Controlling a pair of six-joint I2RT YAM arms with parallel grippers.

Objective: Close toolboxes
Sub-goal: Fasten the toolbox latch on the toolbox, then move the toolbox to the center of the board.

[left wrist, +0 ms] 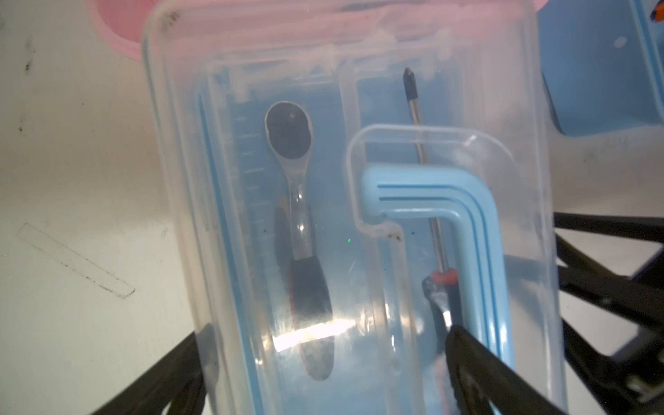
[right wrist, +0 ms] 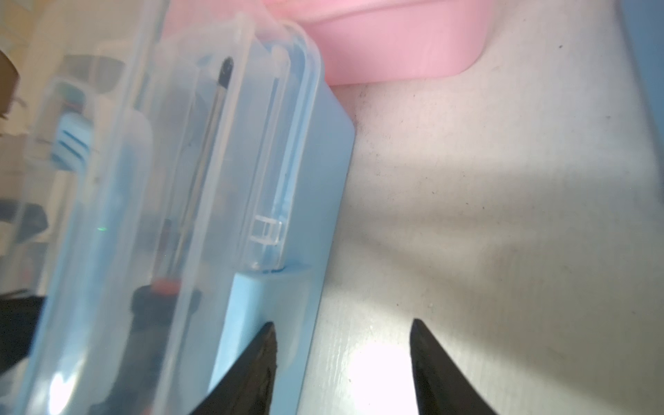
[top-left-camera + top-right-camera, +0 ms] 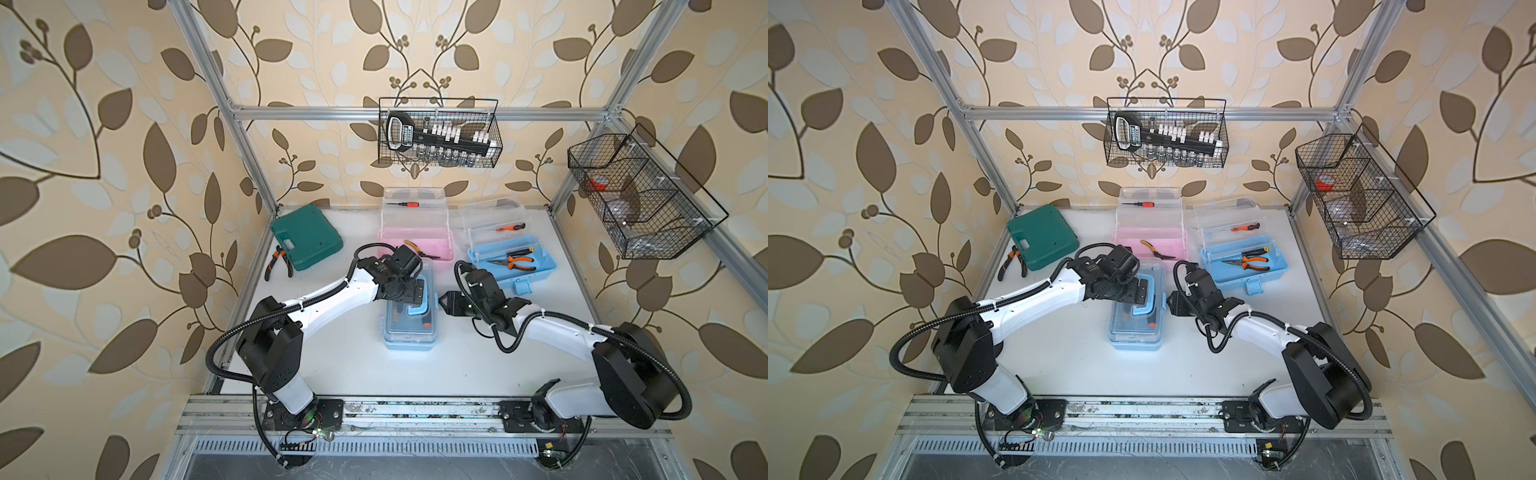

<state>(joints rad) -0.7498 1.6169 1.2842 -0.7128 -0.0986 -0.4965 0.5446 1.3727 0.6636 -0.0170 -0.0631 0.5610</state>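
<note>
The white table [image 3: 457,365] carries all three toolboxes. In both top views the pink toolbox [image 3: 390,240], above centre frame, has its clear lid raised upright. The far blue toolbox [image 3: 536,272], to its right, is also open, with tools lying in its base. Only the near blue toolbox [image 3: 409,332], at centre frame, has its lid down. I judge about a third of the job done, with two lids left to lower and fasten.

The left arm reaches in from the lower left, bent at the elbow, with its wrist turned down over the near box. The right arm comes in low from the lower right and points at that box's right side. The left gripper [image 1: 330,334] is spread wide, one finger on the lid and the other outside the wall, pinching nothing. The right gripper [image 2: 341,321] has its jaws apart and empty, one finger against the blue latch [image 2: 251,298]. Whether that latch has snapped home I cannot tell.
</note>
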